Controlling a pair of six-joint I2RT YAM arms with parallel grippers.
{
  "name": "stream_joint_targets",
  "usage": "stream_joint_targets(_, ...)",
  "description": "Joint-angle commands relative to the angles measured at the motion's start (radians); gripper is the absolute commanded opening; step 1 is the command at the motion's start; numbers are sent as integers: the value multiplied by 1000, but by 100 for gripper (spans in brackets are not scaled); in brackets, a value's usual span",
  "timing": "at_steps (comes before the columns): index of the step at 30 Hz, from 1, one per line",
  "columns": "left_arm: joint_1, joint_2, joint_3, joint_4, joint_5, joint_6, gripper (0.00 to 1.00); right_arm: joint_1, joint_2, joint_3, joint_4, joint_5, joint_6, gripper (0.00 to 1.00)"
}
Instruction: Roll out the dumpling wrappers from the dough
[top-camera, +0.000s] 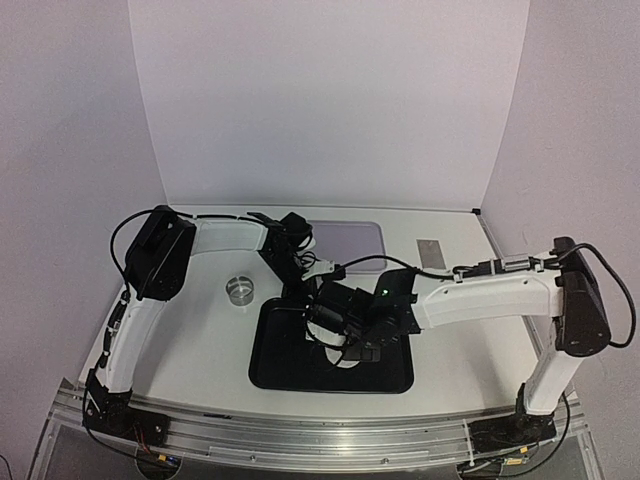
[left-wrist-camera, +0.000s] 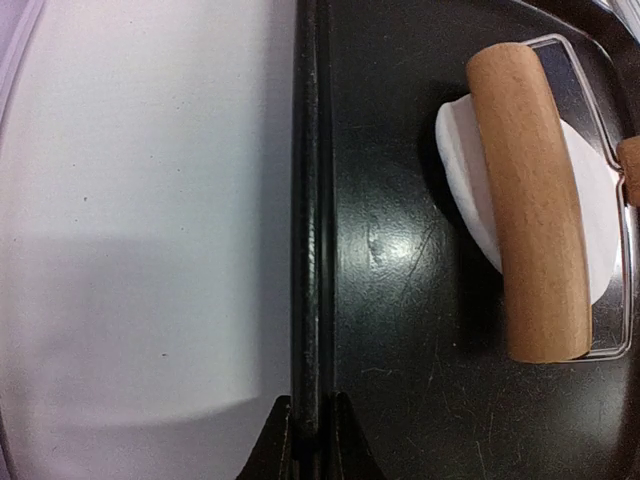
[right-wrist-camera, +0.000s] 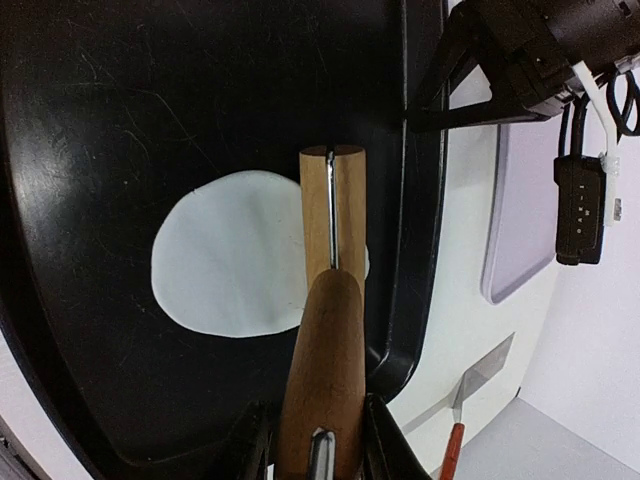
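Top view: both wrists crowded over the black tray (top-camera: 275, 352) and mostly hid the dough, so only the wrist cams showed it properly.

Dumpling wrapper (right-wrist-camera: 225, 265): one flat white disc, smooth, slightly oval, clean edge, lying on the tray floor.

In the right wrist view the rolling pin (right-wrist-camera: 335, 215) sat over the disc's 3 o'clock edge. In the left wrist view the roller ran 12-to-6 across the disc and covered its middle.

Right gripper (right-wrist-camera: 315, 430) was clamped on the pin handle at 6 o'clock. Left gripper (left-wrist-camera: 311, 402) pinched the tray rim, jaws narrow, one finger each side.

Around, top view: ring cutter (top-camera: 240, 288) on the table (top-camera: 200, 340) at the tray's 10 o'clock, purple mat (top-camera: 345, 240) at 12. Right wrist view: scraper (right-wrist-camera: 470, 385) outside the rim at 4 o'clock.
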Motion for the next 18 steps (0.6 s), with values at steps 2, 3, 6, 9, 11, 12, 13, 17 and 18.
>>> stream_joint_targets(2, 21, 0, -20, 13, -117, 34, 0, 120, 8, -108, -64, -88, 90, 0)
stream_joint_targets(3, 21, 1, -19, 13, -118, 34, 0, 144, 6, -122, -86, -101, 119, 0)
stream_joint_targets(6, 21, 1, -19, 15, -119, 35, 0, 198, -2, -158, -130, -141, 200, 0)
stream_joint_targets(9, 21, 2, -21, 15, -122, 37, 0, 226, -8, -177, -145, -179, 254, 0)
stream_joint_targets(11, 21, 1, -22, 15, -125, 40, 0, 235, -7, -179, -153, -197, 273, 0)
stream_joint_targets(12, 21, 2, -22, 14, -126, 40, 0, 236, -5, -177, -154, -208, 276, 0)
stream_joint_targets(13, 21, 2, -21, 13, -127, 40, 0, 237, -4, -177, -156, -219, 279, 0)
stream_joint_targets(17, 25, 0, -21, 14, -130, 39, 0, 256, 0, -171, -170, -239, 278, 0)
stream_joint_targets(18, 26, -1, -21, 15, -131, 39, 0, 262, -2, -171, -176, -244, 279, 0)
